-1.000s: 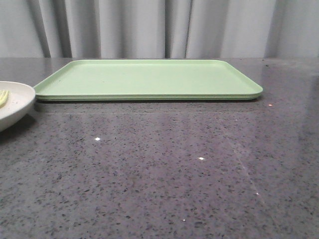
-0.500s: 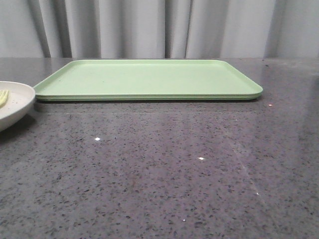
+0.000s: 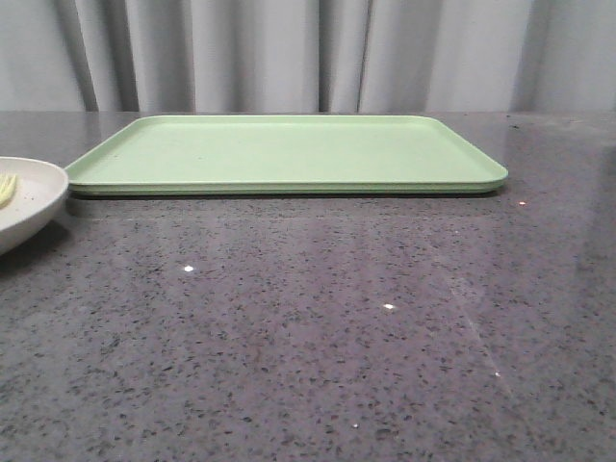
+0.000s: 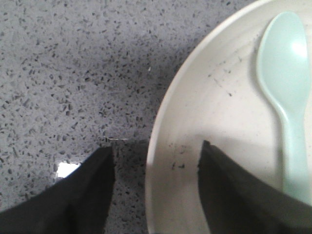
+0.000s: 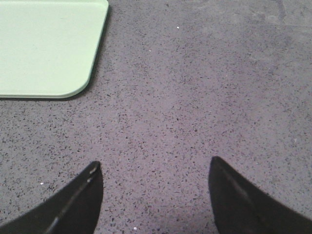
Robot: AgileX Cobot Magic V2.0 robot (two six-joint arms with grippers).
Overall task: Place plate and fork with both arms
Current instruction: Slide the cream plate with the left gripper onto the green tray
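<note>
The cream-white speckled plate (image 3: 34, 197) sits on the table at the far left, cut off by the front view's edge. The pale-yellow fork (image 3: 7, 188) lies in it; only its tines show. In the left wrist view the plate (image 4: 219, 112) holds a pale blue-grey spoon (image 4: 287, 87), and the fork is out of view there. My left gripper (image 4: 157, 146) is open and straddles the plate's rim, one finger inside the plate and one over the table. My right gripper (image 5: 155, 168) is open and empty over bare table. Neither gripper shows in the front view.
A flat light-green tray (image 3: 289, 154) lies across the back of the grey speckled table (image 3: 318, 318). One rounded corner of the tray (image 5: 48, 48) shows in the right wrist view. Grey curtains hang behind the table.
</note>
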